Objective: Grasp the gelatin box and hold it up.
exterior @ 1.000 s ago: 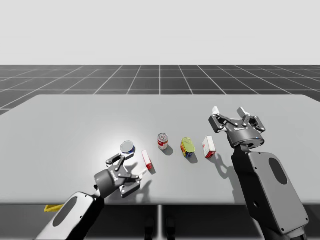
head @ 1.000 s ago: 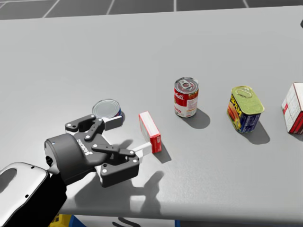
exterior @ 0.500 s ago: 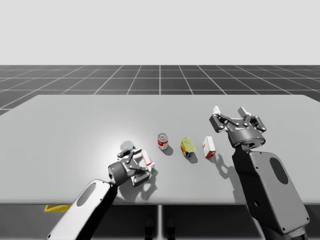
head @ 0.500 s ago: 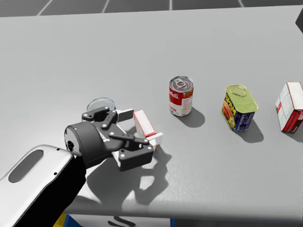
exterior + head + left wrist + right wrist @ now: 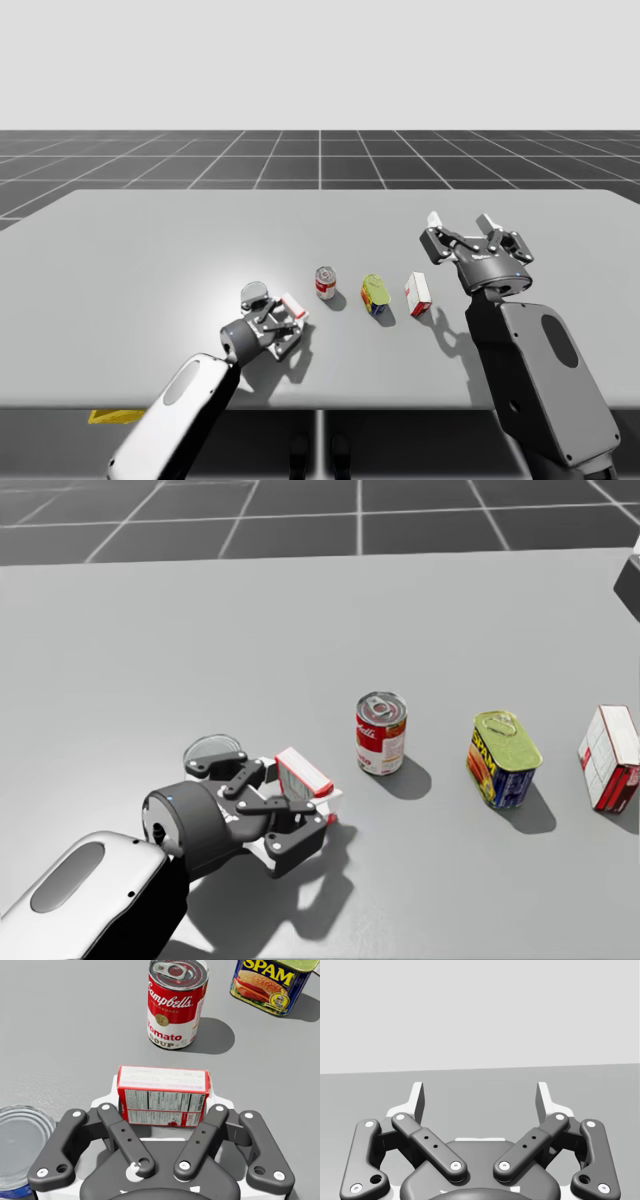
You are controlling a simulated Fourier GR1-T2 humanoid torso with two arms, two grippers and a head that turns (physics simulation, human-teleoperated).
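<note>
The gelatin box (image 5: 293, 306) (image 5: 303, 776) is small, red and white, and lies near the table's front left. My left gripper (image 5: 285, 318) (image 5: 300, 795) (image 5: 163, 1091) is shut on it. In the left wrist view the gelatin box (image 5: 163, 1095) sits between the two white fingers, which press on its short ends. It is low at the table surface, slightly tilted; I cannot tell whether it still touches the table. My right gripper (image 5: 459, 223) (image 5: 480, 1100) hangs open above the table's right side with nothing between its fingers.
A red and white soup can (image 5: 326, 283) (image 5: 381, 732) (image 5: 176, 1002) stands ahead of the held box. A yellow and blue rectangular tin (image 5: 375, 294) (image 5: 503, 758) and a larger red and white box (image 5: 417, 293) (image 5: 609, 757) stand further right. A flat silver-lidded can (image 5: 255, 294) (image 5: 212, 750) (image 5: 20, 1145) is beside my left gripper.
My left gripper has moved forward around the gelatin box and shut on it. My head has turned, shifting the head view. The right arm has not moved.
</note>
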